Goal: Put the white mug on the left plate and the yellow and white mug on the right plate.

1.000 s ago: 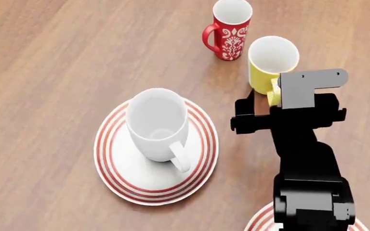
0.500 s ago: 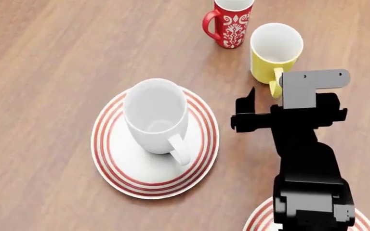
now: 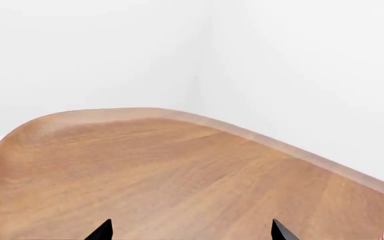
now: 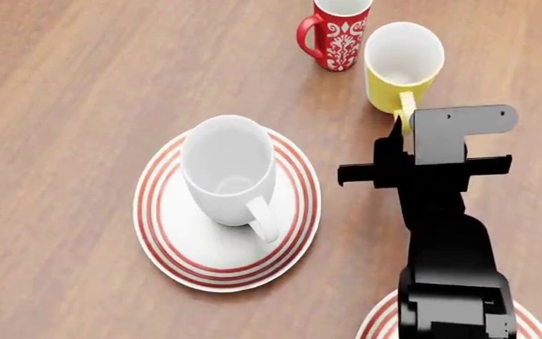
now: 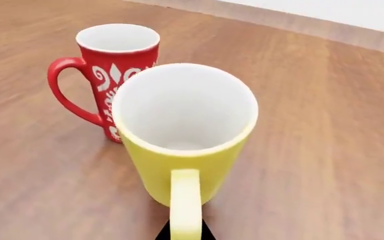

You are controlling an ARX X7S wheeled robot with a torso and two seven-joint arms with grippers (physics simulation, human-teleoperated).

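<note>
Toward the table's far edge, your small yellow mug with white inside (image 4: pixel 403 67) stands upright beside a red patterned mug (image 4: pixel 336 33), handle facing your right gripper (image 4: pixel 401 131), whose opening I cannot tell. Your big plain white ceramic mug (image 4: pixel 229 169) sits on the red-ringed left plate (image 4: pixel 172 244). Your left gripper (image 3: pixel 188 231) shows its fingers spread, holding nothing.

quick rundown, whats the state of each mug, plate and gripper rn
white mug: upright, empty, on the left plate
yellow and white mug: upright, empty, on the table, handle toward the right gripper
red mug: upright on the table
right plate: mostly hidden, no mug seen on it
left gripper: open, holding nothing
</note>
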